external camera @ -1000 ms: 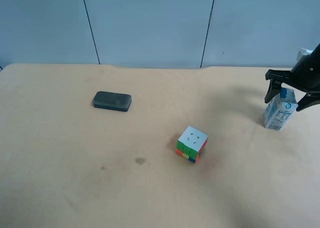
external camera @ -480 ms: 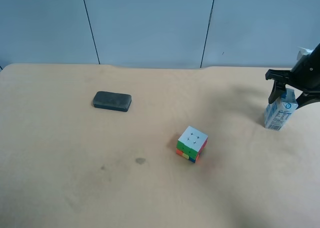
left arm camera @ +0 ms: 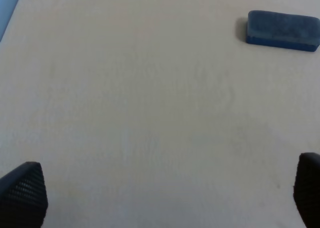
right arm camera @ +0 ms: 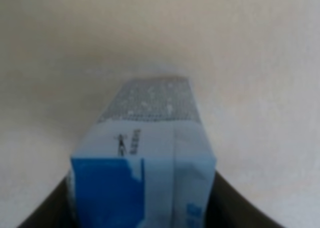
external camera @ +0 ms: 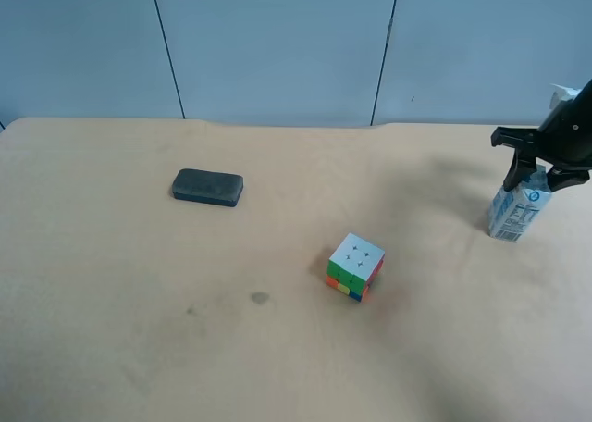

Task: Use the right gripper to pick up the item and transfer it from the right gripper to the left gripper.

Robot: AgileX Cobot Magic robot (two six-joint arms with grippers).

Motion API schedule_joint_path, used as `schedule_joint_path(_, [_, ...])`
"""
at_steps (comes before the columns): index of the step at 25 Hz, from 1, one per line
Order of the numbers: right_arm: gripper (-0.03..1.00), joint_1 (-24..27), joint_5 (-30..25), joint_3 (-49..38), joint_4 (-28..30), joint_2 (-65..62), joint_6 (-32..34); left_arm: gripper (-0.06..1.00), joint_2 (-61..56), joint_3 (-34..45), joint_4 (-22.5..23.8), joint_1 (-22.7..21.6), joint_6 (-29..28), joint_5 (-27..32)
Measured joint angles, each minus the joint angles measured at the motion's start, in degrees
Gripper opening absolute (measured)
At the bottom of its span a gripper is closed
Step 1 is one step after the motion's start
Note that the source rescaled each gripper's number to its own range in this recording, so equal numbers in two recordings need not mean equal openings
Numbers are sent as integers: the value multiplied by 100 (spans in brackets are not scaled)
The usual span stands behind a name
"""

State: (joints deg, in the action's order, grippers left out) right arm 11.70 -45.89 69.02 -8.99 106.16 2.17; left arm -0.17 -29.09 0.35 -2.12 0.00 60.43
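The small white drink carton with blue print [external camera: 516,211] is being kept upright on the pale wooden table [external camera: 139,348], near the edge at the exterior high view's right. It is well apart from the multicoloured puzzle cube [external camera: 354,266] and the flat dark grey rounded pad [external camera: 207,187]. Its gabled top is being pinched by the right gripper [external camera: 529,176], a black two-finger claw. In the right wrist view the drink carton [right arm camera: 145,178] is being squeezed between both dark fingers [right arm camera: 47,210], which are closed hard onto it. Its base appears to be resting on the table, so the lift is judged not yet begun.

The left gripper [left arm camera: 165,195] is being held spread wide over bare table, with nothing between its fingertips [left arm camera: 22,193].

Several risks are being carried into the lift. Because the hold is being taken high on the soft gable, the cardboard may be crushed, or the drink carton may slip out or swing below the fingers once it is raised. A tilted carton would be harder to present squarely for the handover. So close to the table's edge, a dropped carton could be lost to the floor.
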Motion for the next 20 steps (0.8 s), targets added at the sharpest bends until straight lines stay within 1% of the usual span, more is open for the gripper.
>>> schedule_joint_path(12, [1, 0, 0, 0, 31, 0, -28, 100, 0, 0, 0, 0, 0, 0])
schedule_joint_path(15, [1, 0, -49, 0, 31, 0, -42, 100, 0, 0, 0, 0, 0, 0])
schedule_joint_path(20, [1, 0, -276, 37, 25, 0, -49, 100, 0, 0, 0, 0, 0, 0])
